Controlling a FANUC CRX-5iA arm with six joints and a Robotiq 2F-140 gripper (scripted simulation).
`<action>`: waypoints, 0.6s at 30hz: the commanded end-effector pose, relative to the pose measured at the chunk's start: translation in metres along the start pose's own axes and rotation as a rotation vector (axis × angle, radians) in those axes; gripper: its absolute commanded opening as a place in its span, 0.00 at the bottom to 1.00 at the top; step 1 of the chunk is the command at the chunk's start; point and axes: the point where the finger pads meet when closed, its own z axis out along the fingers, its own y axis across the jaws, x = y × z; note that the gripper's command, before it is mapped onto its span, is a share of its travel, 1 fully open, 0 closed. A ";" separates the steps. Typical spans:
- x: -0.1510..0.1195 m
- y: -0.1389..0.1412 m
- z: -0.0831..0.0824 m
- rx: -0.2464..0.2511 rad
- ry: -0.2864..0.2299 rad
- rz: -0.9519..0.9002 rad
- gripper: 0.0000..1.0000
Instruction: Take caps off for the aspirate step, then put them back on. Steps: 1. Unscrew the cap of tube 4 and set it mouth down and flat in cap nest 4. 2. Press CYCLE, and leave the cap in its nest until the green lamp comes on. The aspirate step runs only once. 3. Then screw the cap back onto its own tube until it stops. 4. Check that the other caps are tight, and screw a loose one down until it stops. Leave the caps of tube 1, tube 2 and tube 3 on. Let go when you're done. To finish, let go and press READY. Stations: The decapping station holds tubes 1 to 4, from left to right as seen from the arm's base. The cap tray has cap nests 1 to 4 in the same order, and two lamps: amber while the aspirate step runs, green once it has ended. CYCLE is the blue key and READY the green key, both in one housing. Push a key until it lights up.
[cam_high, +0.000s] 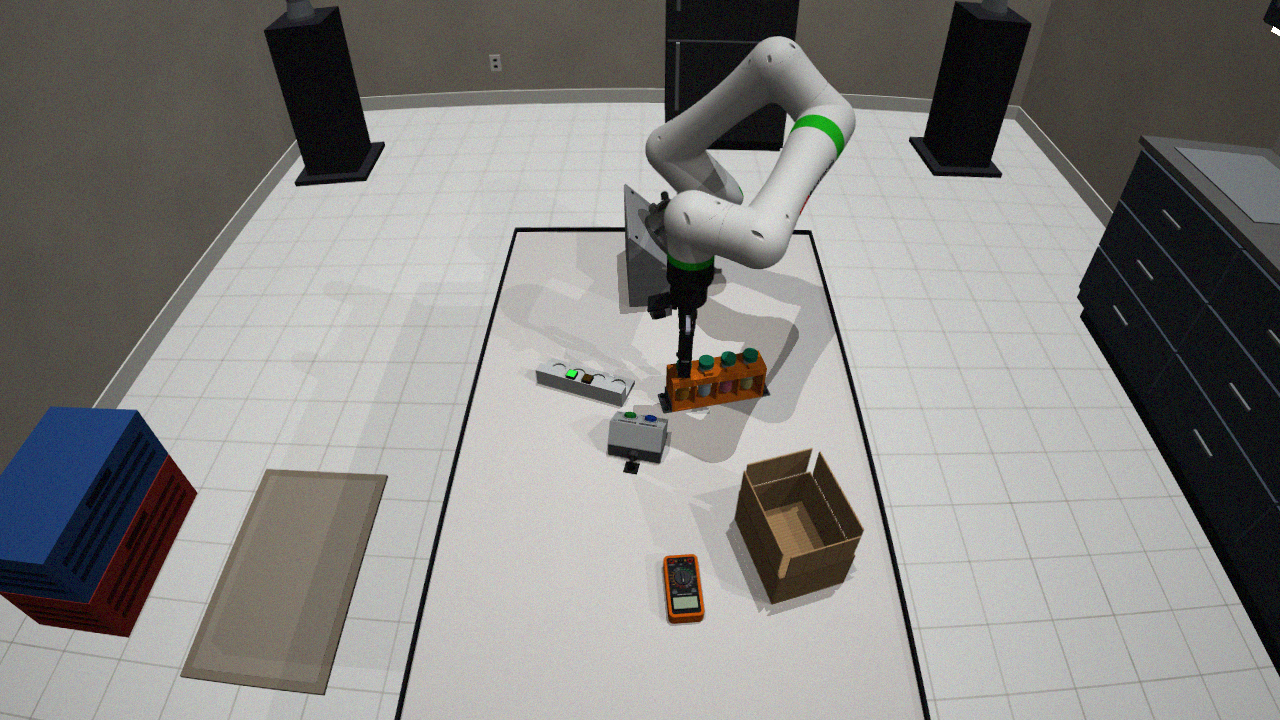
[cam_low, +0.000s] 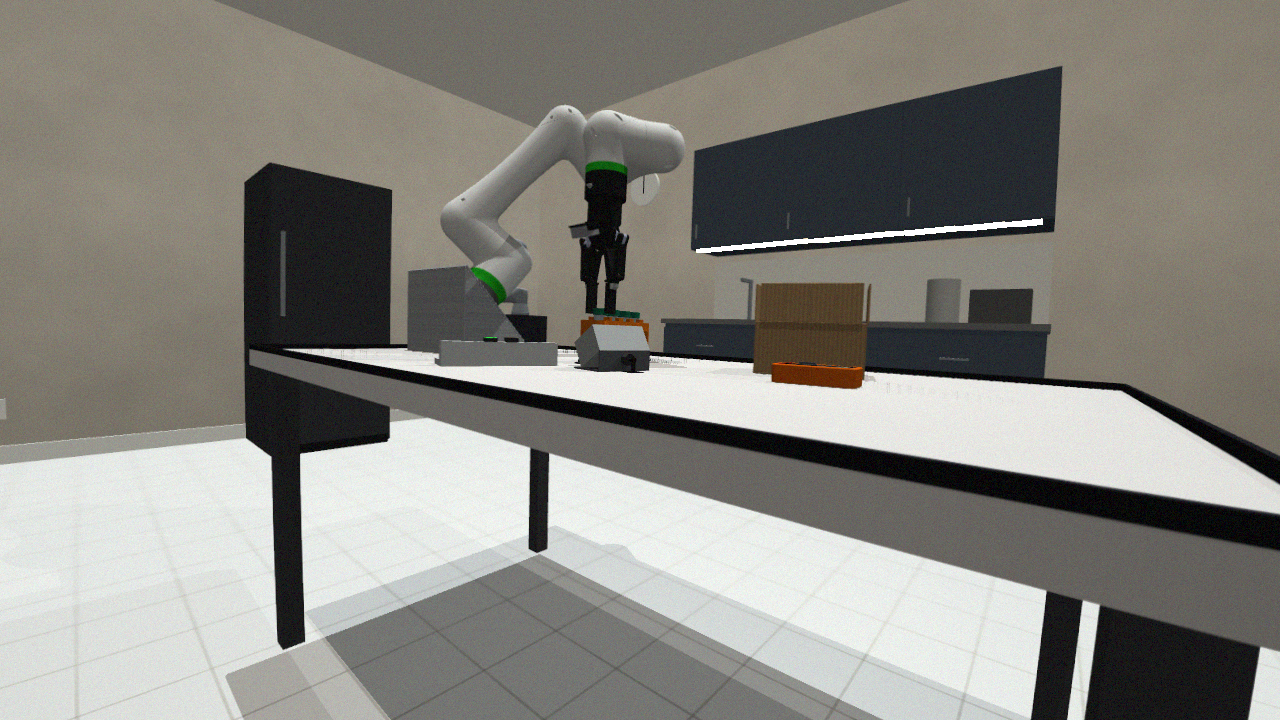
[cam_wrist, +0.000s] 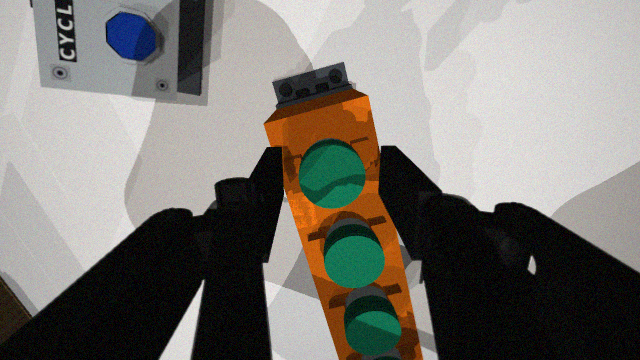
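Observation:
The orange decapping station holds four tubes with green caps. In the wrist view the cap of tube 4 sits on its tube at the rack's end, with the caps of the neighbouring tubes behind it. My gripper points straight down over tube 4, and its fingers stand on either side of the cap with a gap on each side. It is open and holds nothing. It also shows in the top view. The cap tray shows a lit green lamp. The blue CYCLE key sits in the key housing.
An open cardboard box and an orange multimeter lie toward the table's near end. A grey plate stands by the arm's base. A small black part lies in front of the key housing.

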 end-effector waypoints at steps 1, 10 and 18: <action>0.000 0.000 -0.001 0.008 -0.009 -0.279 0.41; 0.000 0.000 -0.001 0.010 -0.006 -0.752 0.41; 0.000 0.000 -0.001 0.011 -0.007 -0.774 0.30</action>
